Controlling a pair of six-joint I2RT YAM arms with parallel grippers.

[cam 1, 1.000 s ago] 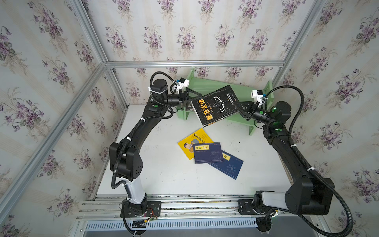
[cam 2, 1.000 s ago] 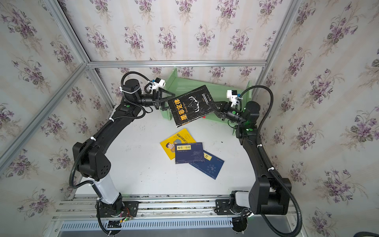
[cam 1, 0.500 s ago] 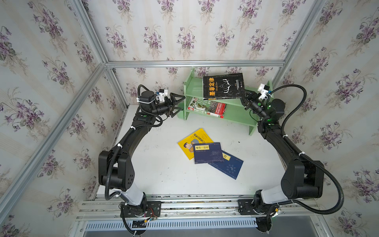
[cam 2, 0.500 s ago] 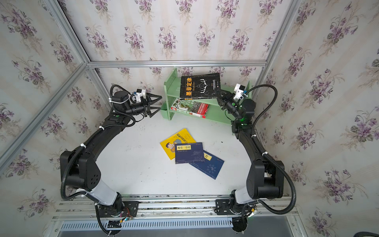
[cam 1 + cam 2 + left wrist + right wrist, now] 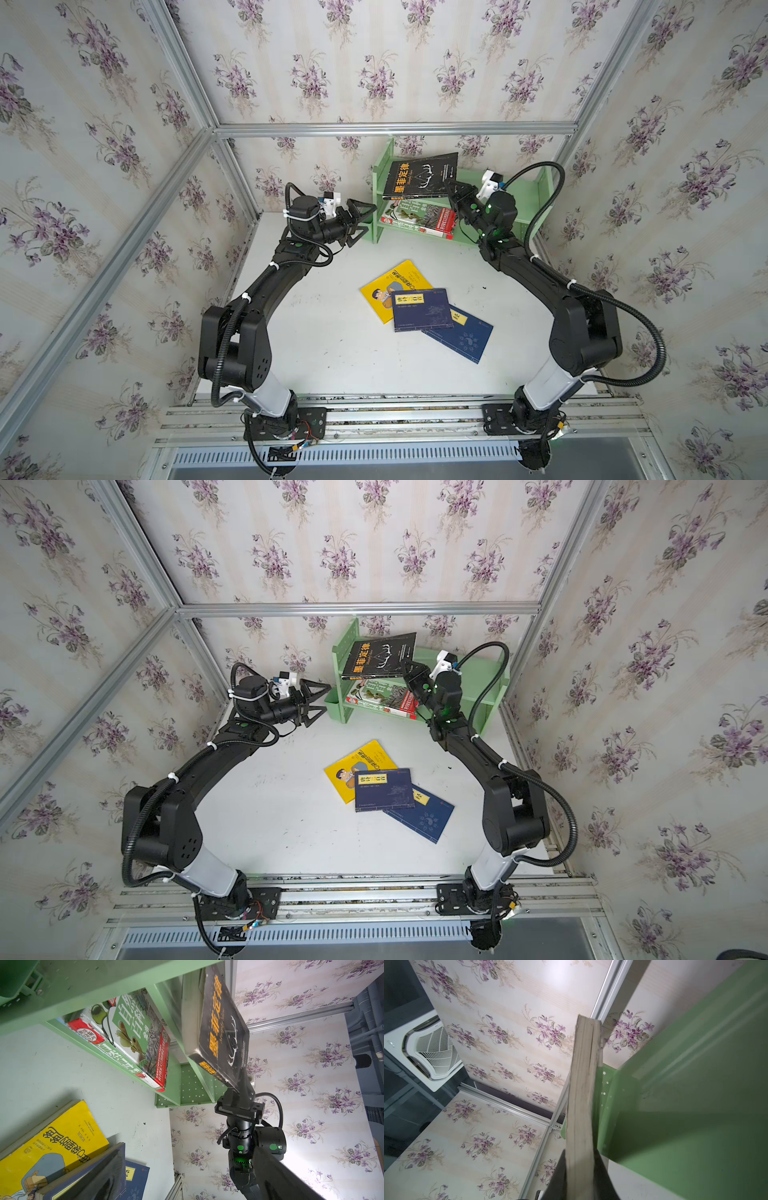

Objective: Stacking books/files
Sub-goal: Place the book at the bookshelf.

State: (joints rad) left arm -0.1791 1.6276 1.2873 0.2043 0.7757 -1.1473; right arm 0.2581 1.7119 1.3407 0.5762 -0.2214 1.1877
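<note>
- Five books can be counted: one black book (image 5: 422, 176) with gold characters, one green plant-photo book (image 5: 419, 216) with a red band, one yellow cartoon book (image 5: 386, 286) and two navy ones with yellow labels.
- There is one pale green two-tier shelf (image 5: 523, 195) and two black arms, each ending in one claw.
- The green plant-photo book lies flat on the shelf's lower tier, at the end nearer the left arm.
- The black book sits tilted over the shelf's upper tier, above the green one. Whether it touches the board cannot be told.
- The other three lie in an overlapping fan on the white worktop (image 5: 324, 332), well in front of the shelf. The top navy book (image 5: 422, 309) covers a corner of the yellow cartoon book and part of the bottom navy book (image 5: 465, 338).
- The shelf stands at the worktop's back edge against walls of purple floral wallpaper (image 5: 374, 62), framed by aluminium bars (image 5: 395, 129).
- The right arm reaches up to the shelf's upper tier. The right claw (image 5: 453, 189) is clamped narrow on a corner of the black book, whose page edge (image 5: 581, 1105) runs between the jaws in the right wrist view.
- The left arm stretches level towards the shelf's end. The left claw (image 5: 370, 218) is spread wide and holds nothing, just beside the shelf's side panel.
</note>
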